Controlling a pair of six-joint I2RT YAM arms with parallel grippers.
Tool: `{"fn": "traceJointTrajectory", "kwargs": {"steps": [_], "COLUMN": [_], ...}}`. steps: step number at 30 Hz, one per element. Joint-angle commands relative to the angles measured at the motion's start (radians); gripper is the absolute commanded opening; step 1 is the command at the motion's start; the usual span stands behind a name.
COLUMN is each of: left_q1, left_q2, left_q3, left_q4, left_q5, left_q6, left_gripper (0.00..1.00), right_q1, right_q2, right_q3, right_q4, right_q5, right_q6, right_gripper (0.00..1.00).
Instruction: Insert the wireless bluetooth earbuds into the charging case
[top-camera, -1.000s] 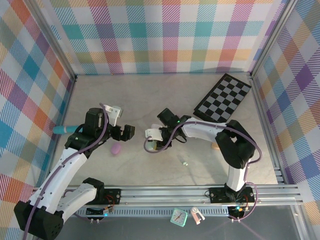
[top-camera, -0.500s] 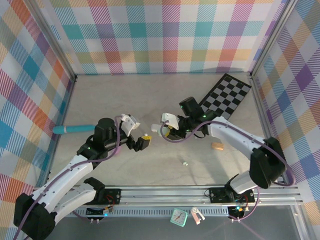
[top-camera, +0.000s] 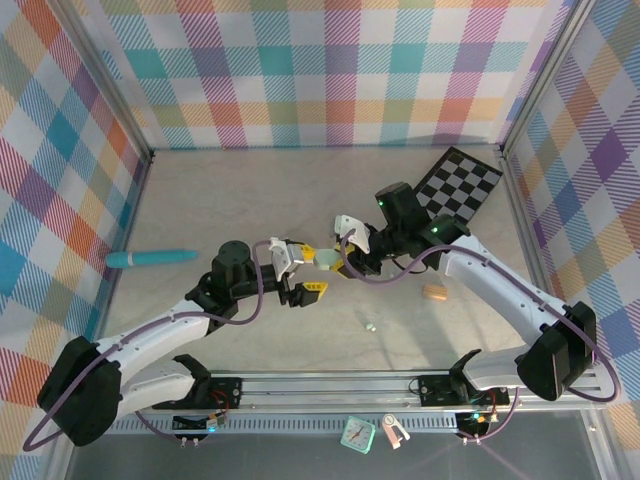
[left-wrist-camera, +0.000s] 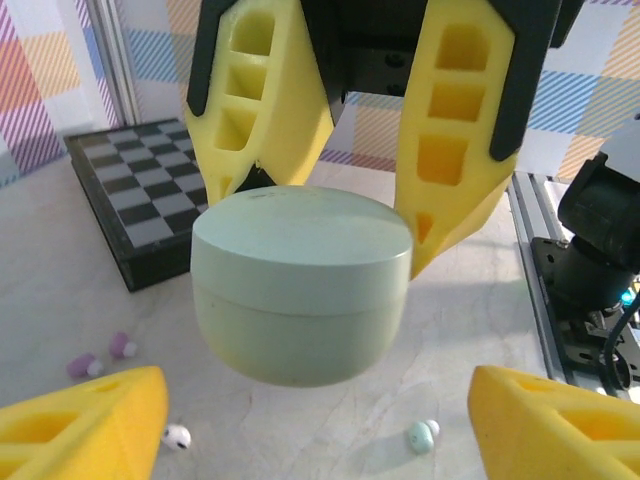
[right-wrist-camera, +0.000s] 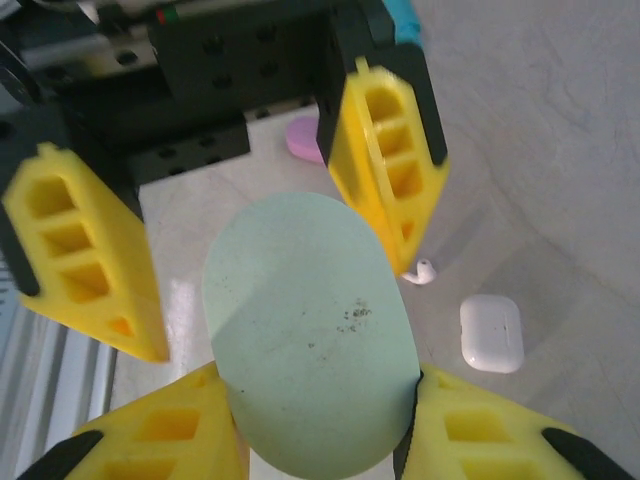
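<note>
While the right end effector (top-camera: 342, 263) grips the mint-green charging case (top-camera: 325, 260) above the middle of the counter (top-camera: 200, 190), the overhead view has the left end effector (top-camera: 309, 269) facing it from the other side. Its yellow fingers are spread to either side of the case. A tiny pale earbud (top-camera: 370, 325) lies on the counter nearer the arm bases. A teal stick (top-camera: 150, 258) rests by the left wall, with a wooden block (top-camera: 434, 292) and a chessboard (top-camera: 447, 195) to the right.

From the left wrist, the case hangs lid-closed, clamped between the right arm's two fingers. The left arm's own fingers stand wide at the lower corners, clear of the case. On the counter below lie two lilac earbuds (left-wrist-camera: 80, 365), a white earbud (left-wrist-camera: 176, 436) and a mint earbud (left-wrist-camera: 422, 435).

From the right wrist, its own fingers press both sides of the case. The left arm's fingers flank it, with a visible gap on one side. A white case (right-wrist-camera: 491, 333) and a pink case (right-wrist-camera: 305, 140) sit on the counter.
</note>
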Motion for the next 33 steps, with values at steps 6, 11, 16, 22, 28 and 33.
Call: {"fn": "traceJointTrajectory", "kwargs": {"steps": [6, 11, 16, 22, 28, 33], "left_q1": [-0.007, -0.007, -0.007, -0.007, -0.008, -0.007], "left_q2": [0.018, 0.023, 0.024, 0.025, 0.024, 0.022], "left_q3": [0.014, 0.031, 0.039, 0.045, 0.046, 0.048], "left_q4": [0.118, 0.096, 0.085, 0.078, 0.078, 0.078], "left_q5": [0.079, 0.095, 0.105, 0.109, 0.109, 0.106], "left_q6": [-0.009, -0.021, -0.02, -0.019, -0.02, -0.021], "left_gripper": [0.66, 0.64, 0.62, 0.55, 0.48, 0.42], "right_q1": [-0.004, -0.004, -0.004, -0.005, -0.003, -0.004], "right_q2": [0.0, 0.006, 0.02, 0.026, 0.021, 0.018], "right_q3": [0.034, 0.037, 0.048, 0.048, 0.052, 0.048], "right_q4": [-0.038, -0.06, -0.095, -0.099, -0.094, -0.084], "right_q5": [-0.089, -0.081, -0.062, -0.068, -0.072, -0.079], "right_q6": [0.029, 0.015, 0.01, 0.015, 0.019, 0.023], "right_gripper": [0.19, 0.19, 0.19, 0.19, 0.19, 0.19]}}
